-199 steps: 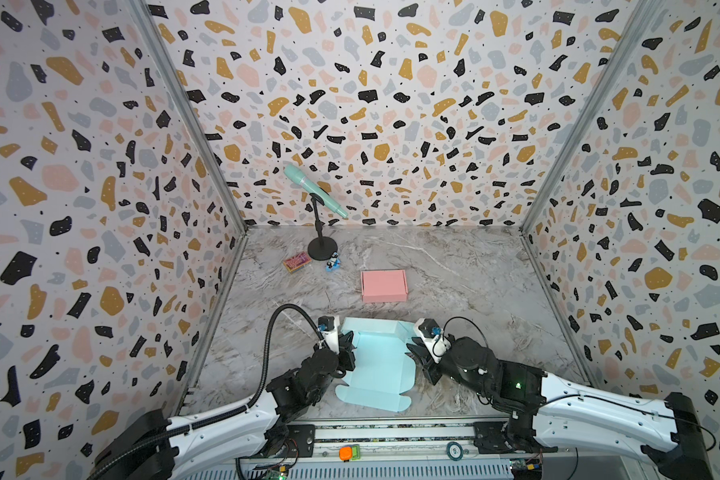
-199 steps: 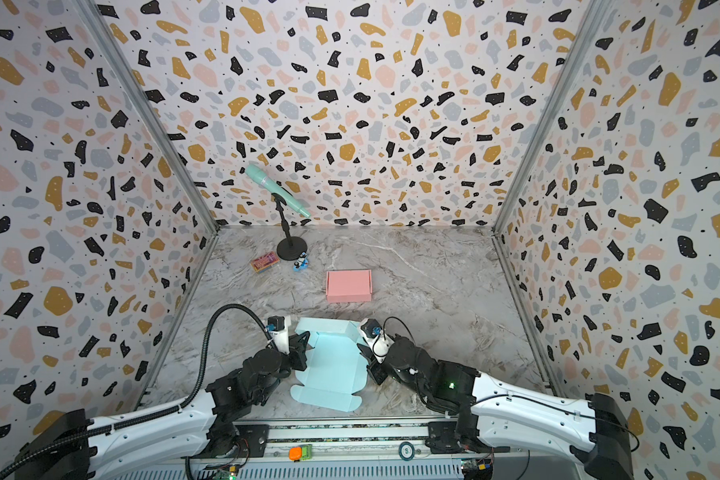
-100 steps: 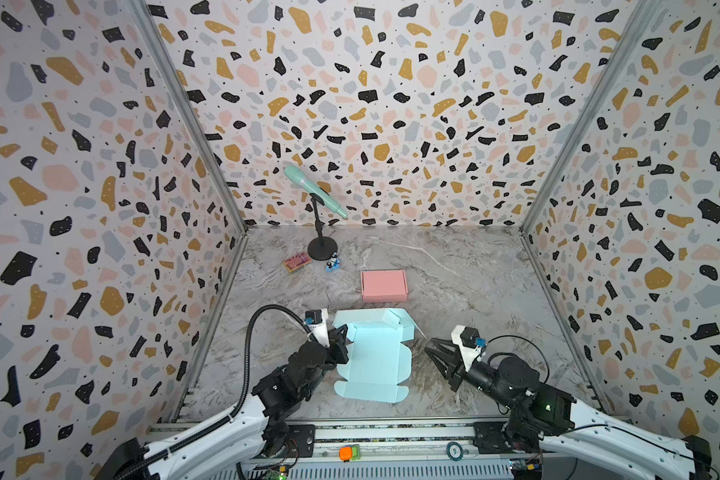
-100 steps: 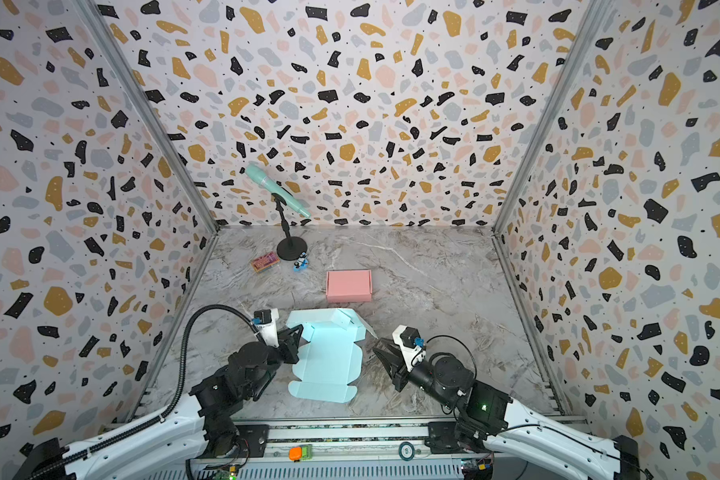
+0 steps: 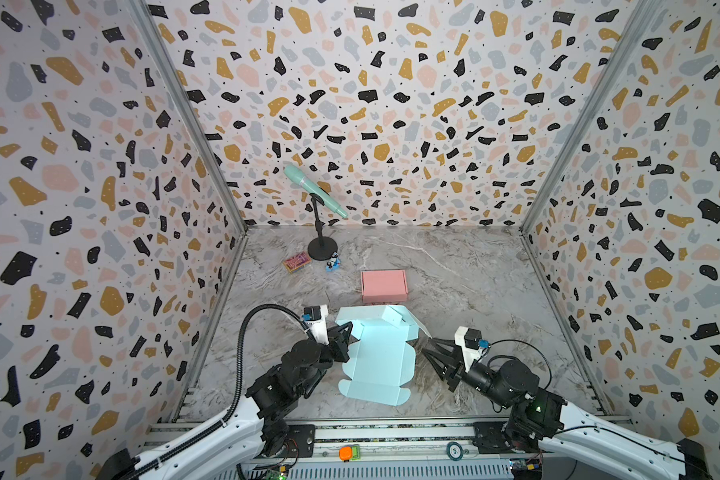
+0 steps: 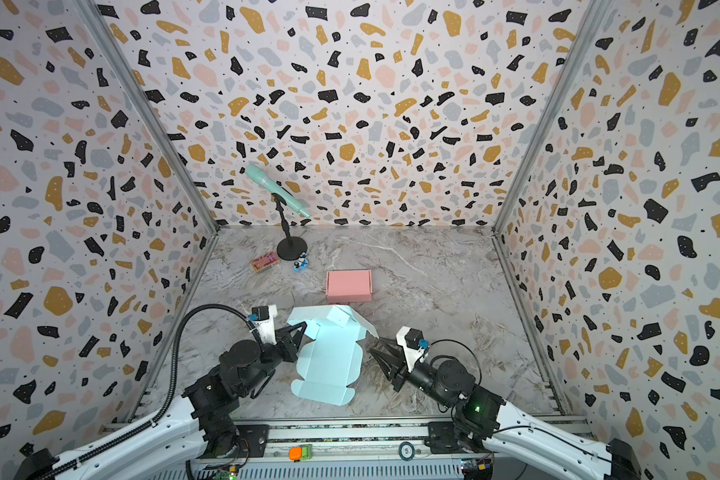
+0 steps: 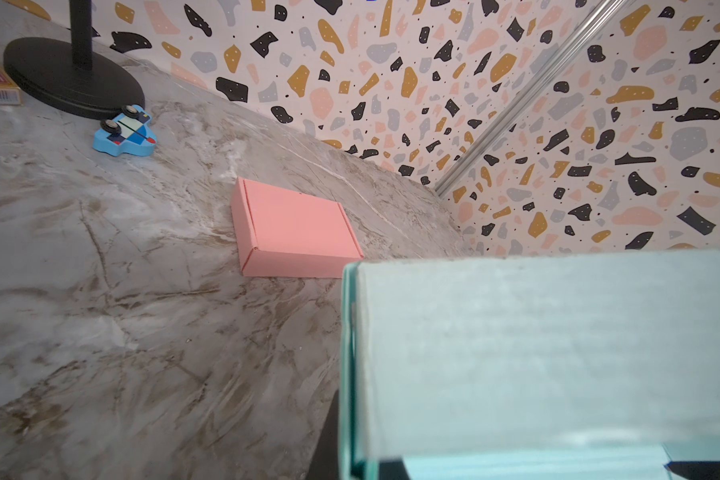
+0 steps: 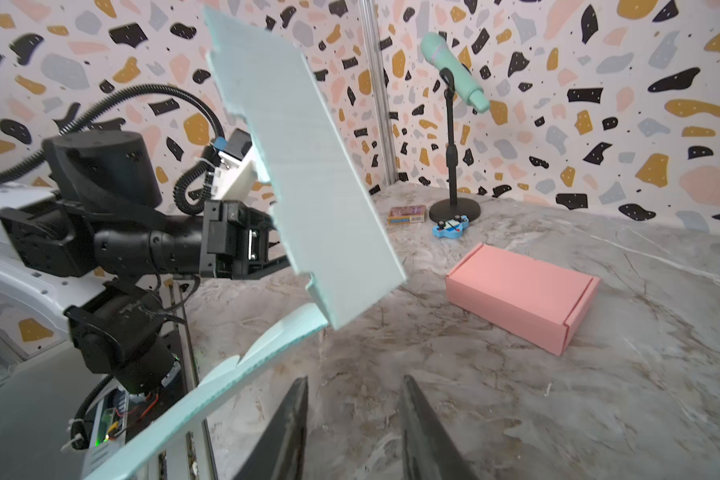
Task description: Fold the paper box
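Top views both show the light-blue paper box [image 5: 377, 361], partly folded, at the near middle of the scene. I see the left gripper [image 5: 347, 336] pinching its left edge, while the right gripper [image 5: 425, 346] sits just right of it, jaws spread, holding nothing.

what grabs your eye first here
The half-folded pale blue paper box at front centre, pinched at its left edge by the left tool, with the right tool open beside it. Behind it lies a closed pink box; a mint microphone stands at the back.
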